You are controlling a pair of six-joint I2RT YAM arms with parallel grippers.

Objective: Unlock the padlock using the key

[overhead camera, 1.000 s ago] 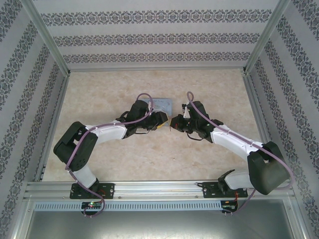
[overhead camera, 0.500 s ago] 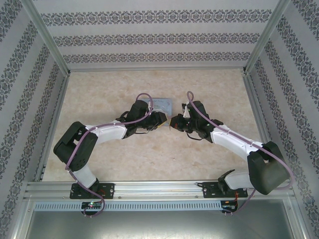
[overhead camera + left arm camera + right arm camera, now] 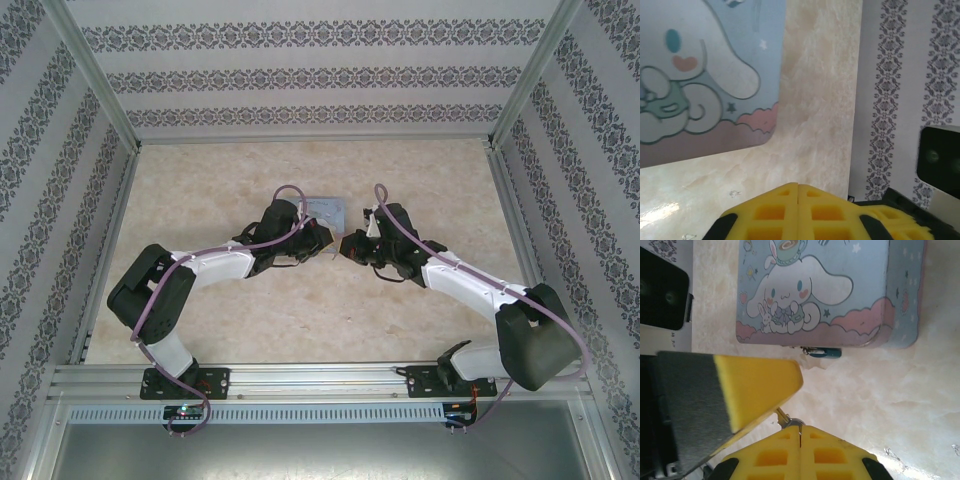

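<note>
From above, the left fingers (image 3: 322, 240) and the right fingers (image 3: 348, 246) meet tip to tip over the marbled bench (image 3: 220, 180). A pastel-blue tin box (image 3: 330, 207) lies just beyond both sets of tips. The padlock is too small to make out from this height, and it is not possible to tell how either pair of fingers is set.

From the left wrist, the yellow left fingers (image 3: 790, 192) are pressed together along a single seam, with nothing visible between them. The cartoon-printed tin box (image 3: 715, 75) lies ahead and to the left of the tips, apart from them. Bare bench (image 3: 810, 125) runs ahead, with a patterned wall (image 3: 900, 75) to the right.

From the right wrist, the right fingers (image 3: 807, 435) are closed, pinching a small metal key (image 3: 785, 417) that juts from their tips up and to the left. The key passes under one yellow pad of the left fingers (image 3: 757, 382), which come in from the left. The padlock (image 3: 826, 353), with its dark teal body and silvery shackle, sits ahead of the fingertips and slightly right, well short of their reach. It lies against the near edge of the tin box (image 3: 815, 290).
</note>
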